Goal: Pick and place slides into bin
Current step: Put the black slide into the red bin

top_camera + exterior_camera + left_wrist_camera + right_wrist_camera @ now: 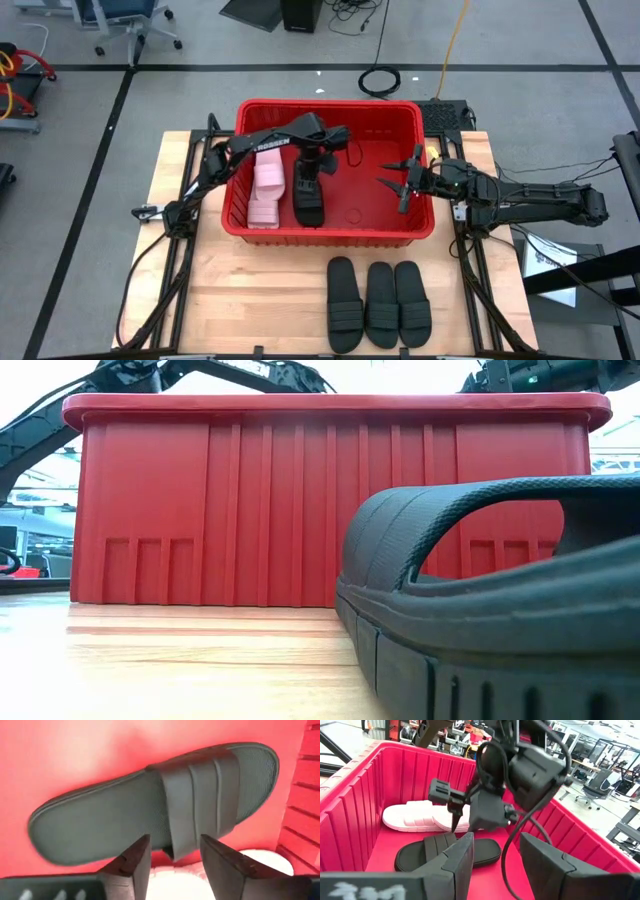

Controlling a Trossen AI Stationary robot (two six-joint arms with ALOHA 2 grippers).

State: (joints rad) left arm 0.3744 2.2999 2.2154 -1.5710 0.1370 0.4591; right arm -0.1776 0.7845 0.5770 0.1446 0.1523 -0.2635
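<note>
red bin (330, 232) holds pink slides (266, 187), black slide (307, 200); left pincer (318, 160) spread above; right pincer (405, 178) spread.

Bare red floor in the bin's (330, 232) right half; left half blocked by pink slides (266, 188) and black slide (307, 195).

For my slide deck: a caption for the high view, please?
Left gripper open over a black slide in the red bin; three remain outside.
</note>
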